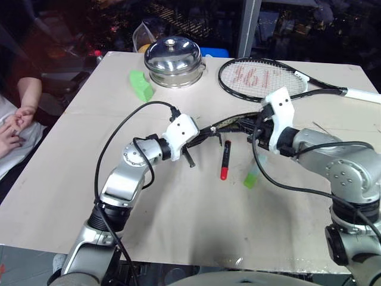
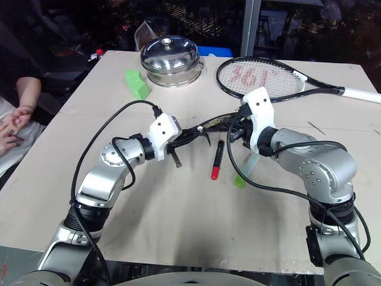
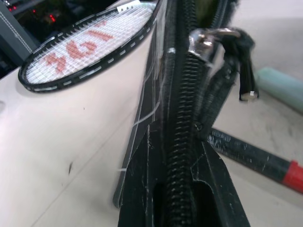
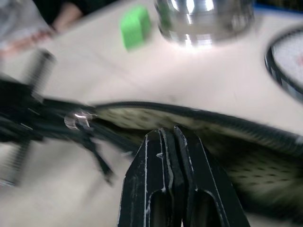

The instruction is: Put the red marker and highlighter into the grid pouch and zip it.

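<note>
Left eye view: both pincers, left pincer (image 1: 199,136) and right pincer (image 1: 257,124), clamp opposite ends of the grid pouch (image 1: 229,123), holding it stretched above the worktop (image 1: 178,208), mouth apparently open for loading; red marker (image 1: 225,159) and highlighter (image 1: 252,176) lie below.

Grid pouch (image 1: 229,124) mostly hidden between the arms, highlighter (image 1: 252,176) half behind a cable, racket handle (image 1: 363,94) cut off
</note>
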You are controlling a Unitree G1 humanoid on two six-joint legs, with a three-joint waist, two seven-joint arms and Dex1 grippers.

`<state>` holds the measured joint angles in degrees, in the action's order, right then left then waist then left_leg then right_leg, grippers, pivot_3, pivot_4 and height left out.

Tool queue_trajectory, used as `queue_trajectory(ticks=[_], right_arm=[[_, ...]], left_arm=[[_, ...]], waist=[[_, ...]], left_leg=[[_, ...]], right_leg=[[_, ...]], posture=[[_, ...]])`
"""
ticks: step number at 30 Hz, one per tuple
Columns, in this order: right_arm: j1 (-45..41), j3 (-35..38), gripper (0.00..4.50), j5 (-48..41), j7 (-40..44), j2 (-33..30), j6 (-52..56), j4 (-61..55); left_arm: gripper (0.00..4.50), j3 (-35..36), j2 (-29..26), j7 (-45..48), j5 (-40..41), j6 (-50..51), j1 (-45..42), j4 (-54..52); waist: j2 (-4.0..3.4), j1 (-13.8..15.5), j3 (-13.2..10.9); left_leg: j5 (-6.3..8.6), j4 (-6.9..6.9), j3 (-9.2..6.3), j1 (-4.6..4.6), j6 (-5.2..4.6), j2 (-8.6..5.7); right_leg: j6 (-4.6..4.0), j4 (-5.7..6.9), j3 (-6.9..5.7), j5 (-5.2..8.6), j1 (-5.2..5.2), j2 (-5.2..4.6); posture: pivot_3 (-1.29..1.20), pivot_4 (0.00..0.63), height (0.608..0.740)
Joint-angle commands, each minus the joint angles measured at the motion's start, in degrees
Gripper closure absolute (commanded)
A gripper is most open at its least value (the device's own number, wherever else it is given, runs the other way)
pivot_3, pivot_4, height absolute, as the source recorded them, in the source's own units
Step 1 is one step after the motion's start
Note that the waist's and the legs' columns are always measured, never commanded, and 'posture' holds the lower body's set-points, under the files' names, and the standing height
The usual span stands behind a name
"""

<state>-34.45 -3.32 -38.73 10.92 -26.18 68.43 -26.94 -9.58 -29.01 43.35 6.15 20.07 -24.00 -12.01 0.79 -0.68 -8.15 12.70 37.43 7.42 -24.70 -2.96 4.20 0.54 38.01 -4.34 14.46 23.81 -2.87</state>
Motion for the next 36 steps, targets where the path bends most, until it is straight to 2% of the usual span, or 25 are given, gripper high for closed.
queue_trajectory(ticks=[1,2,4,7,8,9,11,14,16,17,18,19,22,24,25,28,31,33,36], right_arm=[[-2.6,-7.1,4.42,7.0,2.2,-2.6,-4.7,2.4],[-3.4,-9.6,4.42,9.6,3.3,-3.1,-7.5,3.5],[-6.2,-19.4,4.42,18.2,8.8,-6.2,-17.3,4.9],[-12.1,-35.7,4.42,36.0,14.4,-8.7,-34.0,11.8],[-14.0,-38.7,4.42,39.8,16.4,-8.4,-38.5,15.0],[-15.8,-40.2,4.19,43.3,16.0,-7.4,-42.9,18.7],[-17.7,-41.6,3.61,47.3,17.1,-5.3,-49.9,24.2],[-18.6,-41.8,2.19,52.0,17.9,-3.2,-57.6,29.0],[-18.4,-40.9,1.27,54.0,18.9,-2.5,-60.7,30.6],[-18.2,-40.3,0.68,54.7,19.5,-2.4,-61.8,31.1],[-17.9,-39.4,0.3,55.0,20.1,-2.4,-62.3,31.2],[-16.9,-36.6,0.03,52.8,21.4,-2.4,-60.7,29.7],[-13.1,-27.1,0.03,43.4,25.1,-0.8,-49.9,22.4],[-10.4,-18.1,0.03,33.0,25.8,2.9,-32.0,13.8],[-9.3,-14.5,0.03,30.7,25.2,3.5,-21.9,8.3],[-8.6,-11.0,0.03,32.0,20.1,5.0,0.4,-1.2],[-8.9,-8.6,0.03,30.7,16.8,9.4,17.0,-4.1],[-7.1,-6.4,0.03,30.7,14.0,14.9,22.8,-2.0],[-3.5,-5.5,0.03,31.3,9.5,20.9,24.1,3.3]], left_arm=[[4.5,0.5,-1.3,-0.1,-0.9,-3.0,0.5,-3.9],[4.5,0.3,-1.7,0.1,-1.3,-3.6,0.9,-4.1],[4.5,0.3,-3.1,0.2,-2.3,-3.9,2.0,-4.6],[4.5,0.4,-6.8,0.4,-5.3,-3.5,3.7,-5.3],[4.5,0.7,-7.8,0.2,-5.9,-2.9,4.4,-5.6],[4.5,1.0,-8.9,0.3,-6.4,-2.2,5.0,-6.3],[4.5,2.1,-10.3,0.0,-6.6,-0.5,6.2,-7.6],[4.5,3.5,-11.4,-0.6,-6.4,2.6,7.1,-9.0],[4.5,3.8,-12.3,-0.6,-7.0,3.2,7.6,-9.3],[4.5,4.0,-12.5,-0.9,-7.2,3.6,7.8,-9.2],[4.5,4.2,-12.6,-1.2,-7.5,4.0,8.0,-9.0],[4.5,4.4,-12.9,-1.7,-7.9,4.4,8.0,-8.5],[4.5,4.9,-13.0,-3.1,-8.7,5.7,7.6,-7.0],[4.5,5.1,-12.8,-4.0,-9.1,6.4,7.2,-5.9],[4.5,5.1,-12.6,-4.5,-9.5,6.8,6.7,-5.0],[4.5,5.4,-12.1,-5.5,-9.7,6.8,5.4,-2.8],[4.5,5.4,-11.8,-5.7,-9.3,6.4,4.4,-1.5],[4.5,5.4,-11.8,-5.6,-9.3,6.1,4.1,-0.7],[4.5,5.0,-11.8,-5.2,-9.2,5.6,3.7,0.2]], waist=[[0.0,-0.1,0.0],[-0.01,-0.2,0.0],[-0.09,-0.3,-0.1],[-0.16,-0.6,-0.1],[-0.17,-0.8,-0.1],[-0.16,-0.8,-0.1],[-0.16,-0.9,-0.1],[-0.13,-0.3,-0.1],[-0.11,-0.1,-0.2],[-0.11,0.0,-0.2],[-0.11,0.0,-0.2],[-0.11,0.0,-0.2],[-0.11,0.1,-0.1],[-0.11,0.0,-0.1],[-0.11,-0.1,-0.1],[-0.11,0.0,-0.1],[-0.08,-0.2,-0.1],[-0.08,-0.2,-0.1],[-0.06,-0.2,-0.1]], left_leg=[[0.0,0.0,0.0,0.01,0.0,0.0],[0.0,0.0,0.0,0.02,0.0,0.01],[0.01,-0.01,0.01,0.03,-0.01,0.03],[0.01,-0.02,0.05,0.04,-0.01,0.04],[0.0,-0.04,0.08,0.03,0.0,0.05],[0.0,-0.05,0.08,0.02,0.01,0.06],[-0.06,-0.04,0.09,0.01,0.11,0.08],[-0.15,-0.03,0.17,-0.05,0.26,0.07],[-0.15,-0.01,0.21,-0.06,0.26,0.06],[-0.15,-0.01,0.22,-0.06,0.26,0.05],[-0.15,-0.01,0.22,-0.05,0.26,0.05],[-0.16,-0.01,0.23,-0.05,0.26,0.05],[-0.16,0.0,0.19,-0.05,0.27,0.06],[-0.16,0.0,0.18,-0.04,0.27,0.07],[-0.16,0.0,0.17,-0.03,0.27,0.09],[-0.16,0.0,0.09,-0.02,0.27,0.12],[-0.14,0.0,0.09,0.0,0.24,0.11],[-0.06,0.01,0.1,0.01,0.12,0.1],[-0.06,0.0,0.1,0.0,0.11,0.08]], right_leg=[[0.0,0.01,0.0,0.0,0.0,0.0],[0.0,0.01,0.0,0.0,0.0,0.01],[-0.01,0.01,0.02,0.0,0.01,0.05],[0.0,0.02,0.07,0.02,0.11,0.09],[0.01,0.03,0.09,0.02,0.16,0.11],[0.01,0.04,0.09,0.02,0.17,0.11],[0.0,0.06,0.08,0.02,0.19,0.11],[0.0,0.04,0.09,0.01,0.22,0.05],[0.01,0.03,0.08,0.01,0.22,0.03],[0.01,0.03,0.08,0.01,0.21,0.01],[0.01,0.03,0.09,0.01,0.22,0.0],[0.01,0.04,0.08,0.01,0.21,-0.01],[0.0,0.06,0.07,0.01,0.19,-0.01],[0.0,0.09,0.09,-0.01,0.17,-0.01],[-0.01,0.13,0.1,-0.01,0.17,-0.01],[-0.02,0.21,0.07,0.0,0.19,-0.12],[-0.05,0.3,0.05,0.0,0.21,-0.18],[-0.05,0.36,0.07,0.0,0.24,-0.18],[-0.08,0.42,0.06,0.02,0.28,-0.14]], posture=[[0.0,0.15,0.74],[0.0,0.15,0.74],[0.0,0.15,0.74],[0.0,0.15,0.74],[0.0,0.15,0.74],[0.0,0.15,0.74],[0.0,0.15,0.74],[0.0,0.15,0.74],[0.0,0.15,0.74],[0.0,0.15,0.74],[0.0,0.15,0.74],[0.0,0.15,0.74],[0.0,0.15,0.74],[0.0,0.15,0.74],[0.0,0.15,0.74],[0.0,0.15,0.74],[0.0,0.15,0.74],[0.0,0.15,0.74],[0.0,0.15,0.74]])
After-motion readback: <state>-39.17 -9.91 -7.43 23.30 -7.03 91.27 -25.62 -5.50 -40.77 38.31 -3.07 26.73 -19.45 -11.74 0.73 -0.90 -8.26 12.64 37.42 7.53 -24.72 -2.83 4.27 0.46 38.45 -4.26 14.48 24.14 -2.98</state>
